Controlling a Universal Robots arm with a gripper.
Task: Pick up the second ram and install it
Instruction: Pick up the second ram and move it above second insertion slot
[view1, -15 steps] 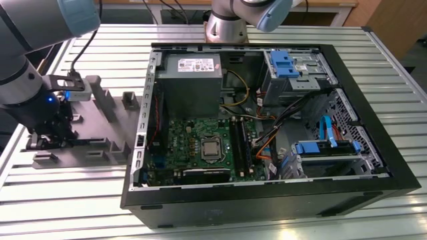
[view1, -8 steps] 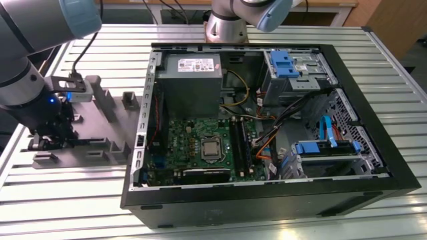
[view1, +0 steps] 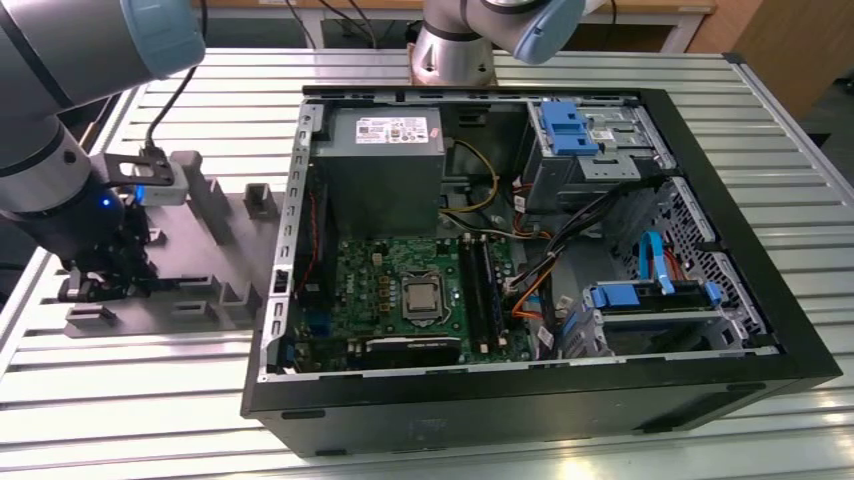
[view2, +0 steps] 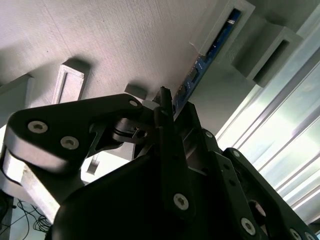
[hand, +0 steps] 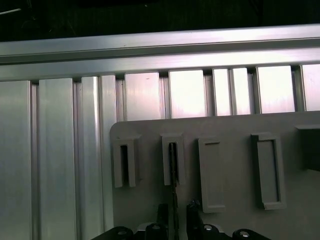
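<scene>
Though edge-on elsewhere, second ram (view2: 202, 61) blue-faced.

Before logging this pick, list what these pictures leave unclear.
- Second wrist view: the second ram, its lower end covered by the gripper.
- Exterior view: fixture plate slots beneath the arm, covered by it.
- Exterior view: whether the motherboard slots hold a stick; too small.

The exterior view looks down at a slant from well above onto the open case (view1: 534, 400) and table (view1: 747, 120), with the plate (view1: 220, 270) at the exterior view's left. The first wrist view looks down from close by, past the gripper (hand: 175, 222), onto the plate and table. The second wrist view sits closer still, beside the gripper, facing the same plate.
</scene>
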